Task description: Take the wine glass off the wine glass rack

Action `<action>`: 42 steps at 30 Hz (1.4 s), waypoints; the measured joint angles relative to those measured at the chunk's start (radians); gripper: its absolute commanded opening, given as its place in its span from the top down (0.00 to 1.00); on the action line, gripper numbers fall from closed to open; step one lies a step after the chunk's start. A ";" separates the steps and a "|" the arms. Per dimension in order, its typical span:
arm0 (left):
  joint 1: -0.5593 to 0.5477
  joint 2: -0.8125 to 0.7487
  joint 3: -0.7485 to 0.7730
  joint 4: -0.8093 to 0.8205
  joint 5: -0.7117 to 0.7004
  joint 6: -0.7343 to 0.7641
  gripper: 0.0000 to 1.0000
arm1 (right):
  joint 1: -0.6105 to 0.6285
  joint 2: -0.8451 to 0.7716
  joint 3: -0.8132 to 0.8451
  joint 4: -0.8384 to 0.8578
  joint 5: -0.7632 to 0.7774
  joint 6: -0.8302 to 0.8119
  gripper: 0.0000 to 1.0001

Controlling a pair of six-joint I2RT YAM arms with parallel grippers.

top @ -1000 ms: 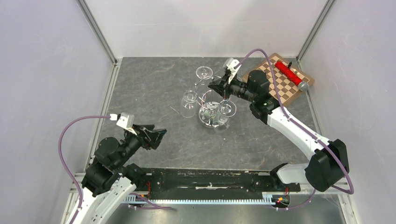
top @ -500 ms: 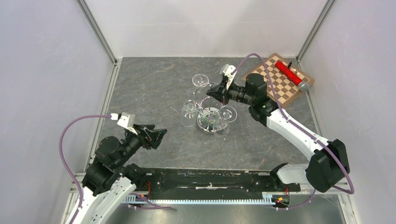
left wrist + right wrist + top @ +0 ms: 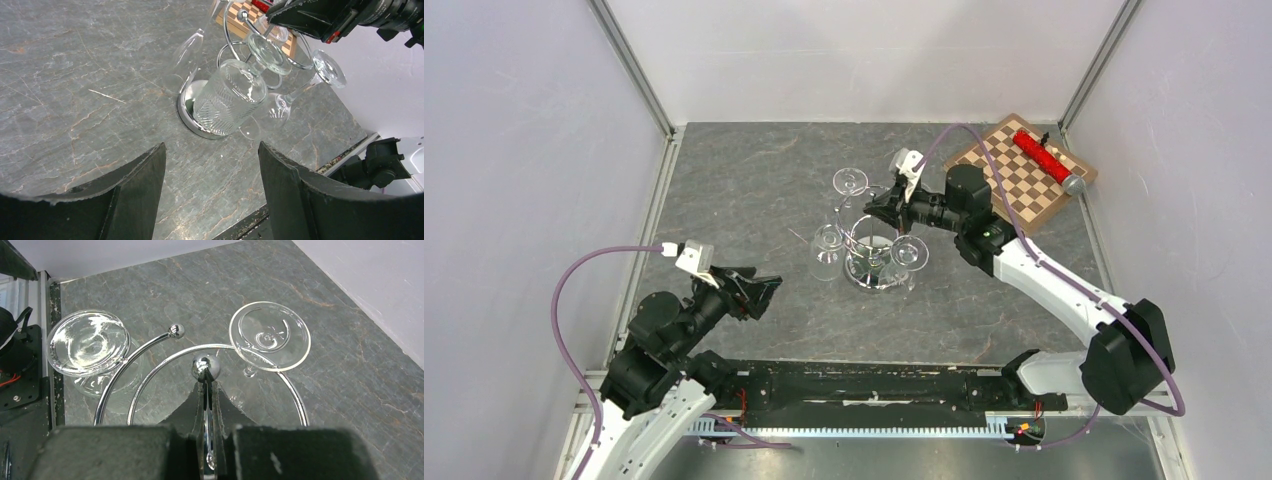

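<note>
At 1 o'clock off R gripper (image 3: 206, 407): glass (image 3: 270, 335), hung on rack (image 3: 175, 331). Clamped tight on rack. L gripper (image 3: 212, 185) wide, well apart.

top ext. cam is fixed high over the near edge, aimed down over the whole table (image 3: 724, 200). left wrist cam is set low, well back, aimed across at the wine glass rack (image 3: 187, 117). right wrist cam is set close above the rack's top ring, looking down. rack is shared by all 3 views.
</note>
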 measured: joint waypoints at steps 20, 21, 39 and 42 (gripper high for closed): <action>0.000 0.001 0.000 0.000 0.018 0.000 0.26 | 0.026 -0.051 -0.066 0.031 0.036 -0.041 0.99; 0.000 0.001 0.000 0.000 0.018 0.000 0.26 | 0.027 -0.051 -0.069 0.035 0.039 -0.040 0.99; 0.000 0.003 0.000 0.000 0.018 0.000 0.26 | 0.031 -0.061 -0.104 0.195 0.085 -0.029 0.80; 0.000 0.003 0.000 0.000 0.018 0.000 0.26 | 0.031 -0.071 -0.104 0.204 0.091 -0.029 0.74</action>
